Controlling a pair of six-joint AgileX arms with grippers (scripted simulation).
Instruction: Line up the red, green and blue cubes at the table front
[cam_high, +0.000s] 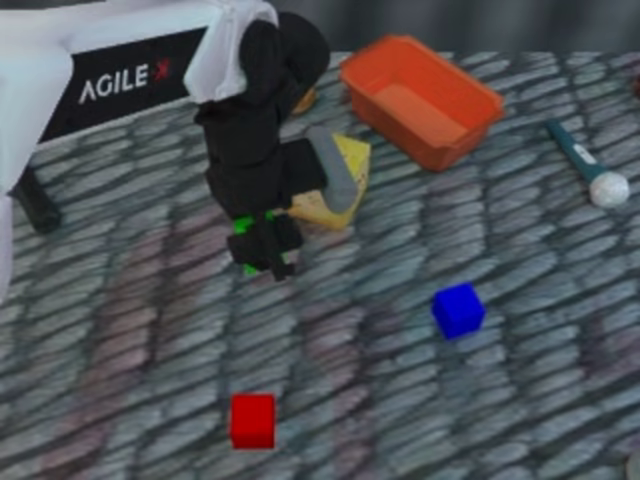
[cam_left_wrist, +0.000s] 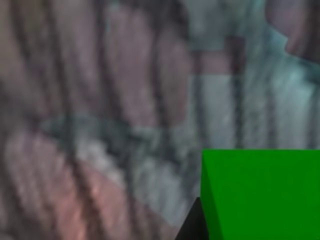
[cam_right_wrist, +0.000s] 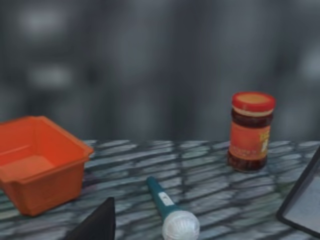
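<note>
My left gripper hangs over the table left of centre, shut on the green cube. From above only green slivers of the cube show around the black fingers. In the left wrist view one dark finger presses against the cube's side. The red cube lies near the front edge, left of centre. The blue cube sits on the table right of centre. My right gripper is out of the top view, parked and open, with nothing in it.
An orange bin stands at the back, right of centre. A pale yellow block lies just behind my left arm. A teal microphone lies at the far right. A red-lidded jar and a dark-framed panel show beyond it.
</note>
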